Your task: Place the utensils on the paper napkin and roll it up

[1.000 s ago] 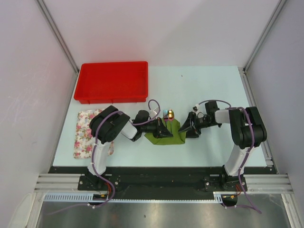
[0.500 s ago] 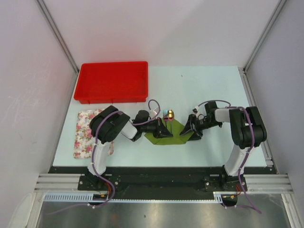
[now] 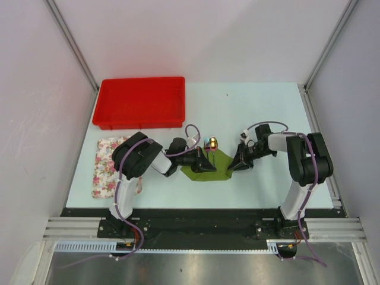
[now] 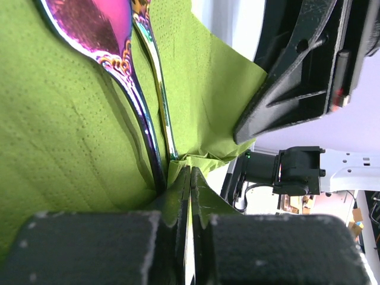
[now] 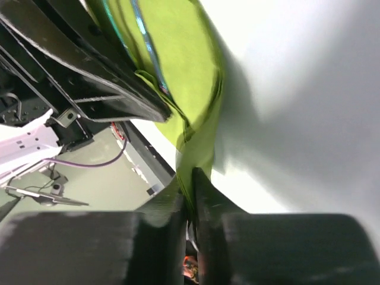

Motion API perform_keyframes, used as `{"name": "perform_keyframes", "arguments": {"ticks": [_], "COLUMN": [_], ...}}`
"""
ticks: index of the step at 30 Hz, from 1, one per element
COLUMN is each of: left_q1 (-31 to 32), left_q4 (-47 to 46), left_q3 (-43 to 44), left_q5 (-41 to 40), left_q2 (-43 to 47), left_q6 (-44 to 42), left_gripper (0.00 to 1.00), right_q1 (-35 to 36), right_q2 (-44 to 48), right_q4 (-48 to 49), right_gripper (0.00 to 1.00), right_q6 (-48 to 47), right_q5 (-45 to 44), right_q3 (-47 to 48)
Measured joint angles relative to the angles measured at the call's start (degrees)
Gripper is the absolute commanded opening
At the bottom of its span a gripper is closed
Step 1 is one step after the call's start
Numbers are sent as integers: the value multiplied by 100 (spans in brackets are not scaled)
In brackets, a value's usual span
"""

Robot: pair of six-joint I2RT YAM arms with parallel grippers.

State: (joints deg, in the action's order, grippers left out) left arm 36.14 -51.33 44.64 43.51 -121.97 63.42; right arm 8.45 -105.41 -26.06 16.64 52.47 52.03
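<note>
The thin olive-green paper napkin (image 3: 220, 164) lies in the middle of the pale blue worktop (image 3: 261, 113). The slim pink-purple and gold utensils (image 3: 209, 143) lie on it, their heads pointing to the far edge. The left tool (image 3: 212, 168) and the right tool (image 3: 232, 167) each pinch a napkin edge.

I work in a robot test cell, a lab bench and no home. My left pincer (image 3: 208, 165) and right pincer (image 3: 233, 165) sit low over a pale blue table (image 3: 267, 113) boxed in by plain white panels (image 3: 208, 35), with bare aluminium posts (image 3: 72, 44) rising beyond them on either side. Behind them my arm bases are bolted to a black rail (image 3: 202, 224), with slotted aluminium framing (image 3: 77, 228) and a steel sheet (image 3: 196, 267) further back. A purple cable (image 3: 190, 126) loops just beside my left pincer.
</note>
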Motion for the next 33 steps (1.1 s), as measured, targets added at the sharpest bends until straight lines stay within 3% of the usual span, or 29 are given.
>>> {"name": "perform_keyframes", "arguments": {"ticks": [3, 16, 27, 33], "left_q1": [0, 0, 0, -2], "left_q4": [-2, -24, -352, -374], "left_q3": [0, 0, -151, -503], "left_q5": [2, 11, 24, 63], "left_q2": [0, 0, 68, 640], "left_q6": [-2, -2, 20, 57], "left_gripper": [2, 1, 9, 10], "right_q1": [192, 1088, 1082, 1082], "right_q2": [0, -46, -472, -474], "right_q4": [-9, 24, 0, 0], "right_gripper": [0, 0, 0, 0], "right_q6": [-44, -44, -20, -15], "right_q5": [-85, -343, -555, -555], "right_q3": [162, 490, 522, 522]}}
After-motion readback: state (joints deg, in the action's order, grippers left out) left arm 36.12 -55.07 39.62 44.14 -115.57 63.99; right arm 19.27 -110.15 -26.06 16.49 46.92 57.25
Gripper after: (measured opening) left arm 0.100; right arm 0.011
